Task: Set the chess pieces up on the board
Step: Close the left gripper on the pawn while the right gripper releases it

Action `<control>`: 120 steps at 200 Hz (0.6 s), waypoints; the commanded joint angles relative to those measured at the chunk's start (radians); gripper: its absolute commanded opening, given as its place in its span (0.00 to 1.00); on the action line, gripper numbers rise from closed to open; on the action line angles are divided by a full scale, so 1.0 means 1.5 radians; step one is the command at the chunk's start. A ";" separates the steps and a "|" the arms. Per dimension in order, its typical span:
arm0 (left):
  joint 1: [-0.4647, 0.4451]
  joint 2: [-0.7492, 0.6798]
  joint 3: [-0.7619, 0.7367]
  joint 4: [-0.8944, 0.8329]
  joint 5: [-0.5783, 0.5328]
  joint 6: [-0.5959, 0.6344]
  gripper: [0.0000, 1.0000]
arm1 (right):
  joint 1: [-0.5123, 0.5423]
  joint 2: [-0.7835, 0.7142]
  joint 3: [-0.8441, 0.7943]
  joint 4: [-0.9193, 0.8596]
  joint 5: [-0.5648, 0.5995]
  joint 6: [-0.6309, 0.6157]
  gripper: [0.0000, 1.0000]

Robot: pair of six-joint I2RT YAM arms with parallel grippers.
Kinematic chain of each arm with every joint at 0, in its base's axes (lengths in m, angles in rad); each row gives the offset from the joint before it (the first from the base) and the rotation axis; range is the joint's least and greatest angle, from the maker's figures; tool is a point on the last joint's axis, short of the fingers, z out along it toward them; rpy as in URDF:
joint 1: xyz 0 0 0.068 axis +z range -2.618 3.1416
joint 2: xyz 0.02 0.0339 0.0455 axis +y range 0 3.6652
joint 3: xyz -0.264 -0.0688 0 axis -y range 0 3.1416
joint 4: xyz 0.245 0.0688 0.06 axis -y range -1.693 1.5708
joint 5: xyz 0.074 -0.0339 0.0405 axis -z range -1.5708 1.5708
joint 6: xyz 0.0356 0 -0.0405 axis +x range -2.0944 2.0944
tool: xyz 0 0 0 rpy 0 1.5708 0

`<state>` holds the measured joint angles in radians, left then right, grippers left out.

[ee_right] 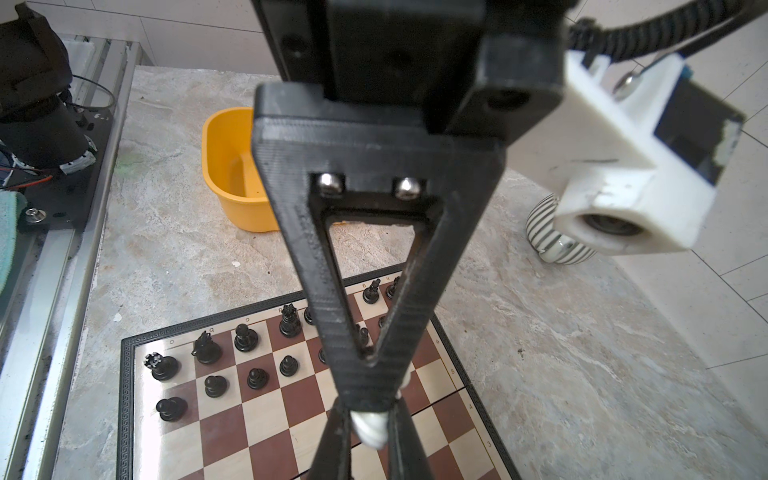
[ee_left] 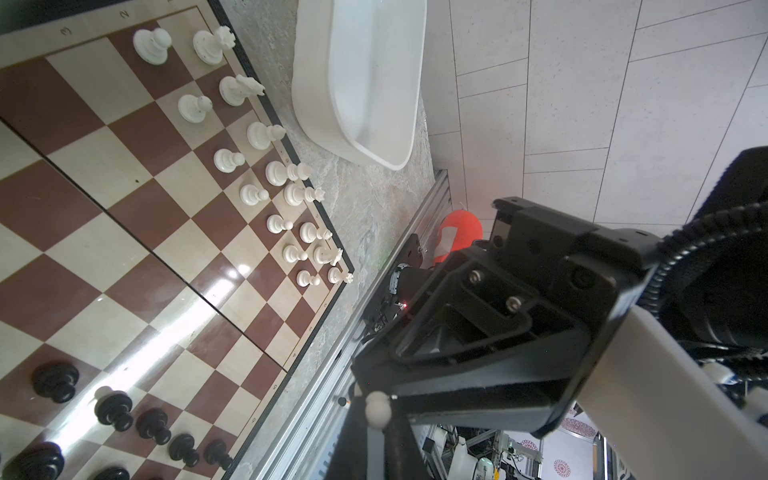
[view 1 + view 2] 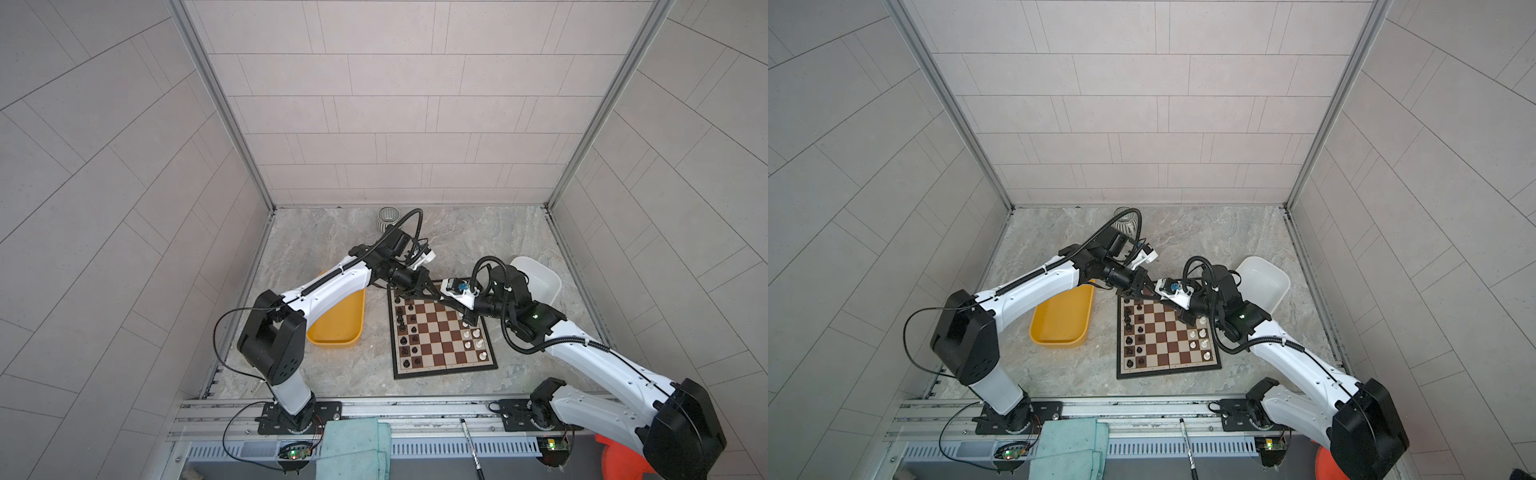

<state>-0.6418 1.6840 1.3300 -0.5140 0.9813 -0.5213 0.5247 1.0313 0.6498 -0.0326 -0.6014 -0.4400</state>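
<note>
Two grippers are pinching one pawn. In the left wrist view, your left gripper (image 2: 376, 420) is pressing together on the pawn (image 2: 376, 409), whose round head is showing at the tips, above the board (image 2: 124, 232). The white ranks (image 2: 266, 195) are standing along the board's rim. In the right wrist view, your right gripper (image 1: 369, 436) is clamping the pawn's ribbed lower end, so its long axis is likely running tip to tip, roughly level. In both top views the pair is meeting over the board's far rim, with the right arm (image 3: 582, 351) sitting nearer the white side. That gripper is hiding the far white squares, so the vacant one is staying unclear.
</note>
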 commanded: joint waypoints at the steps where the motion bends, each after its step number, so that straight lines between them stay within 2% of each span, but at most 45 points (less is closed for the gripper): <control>1: -0.008 0.000 0.001 0.087 0.020 -0.022 0.14 | 0.012 -0.015 0.002 0.002 -0.067 -0.004 0.00; 14: -0.008 0.000 -0.001 0.093 0.015 -0.030 0.20 | 0.012 -0.015 0.001 0.003 -0.067 -0.002 0.00; 68: -0.007 -0.001 -0.001 0.114 0.004 -0.042 0.21 | 0.013 -0.016 -0.003 0.011 -0.083 0.005 0.00; 86: -0.008 0.000 -0.002 0.121 -0.003 -0.048 0.24 | 0.013 -0.018 -0.003 0.012 -0.085 0.008 0.00; 101: -0.008 0.002 0.000 0.122 -0.006 -0.047 0.24 | 0.013 -0.019 -0.005 0.014 -0.090 0.009 0.00; 120: -0.008 0.004 0.002 0.125 -0.009 -0.048 0.19 | 0.013 -0.020 -0.006 0.016 -0.095 0.011 0.00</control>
<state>-0.6430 1.6840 1.3216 -0.4572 0.9920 -0.5865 0.5159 1.0203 0.6483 -0.0273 -0.6010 -0.4179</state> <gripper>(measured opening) 0.204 0.118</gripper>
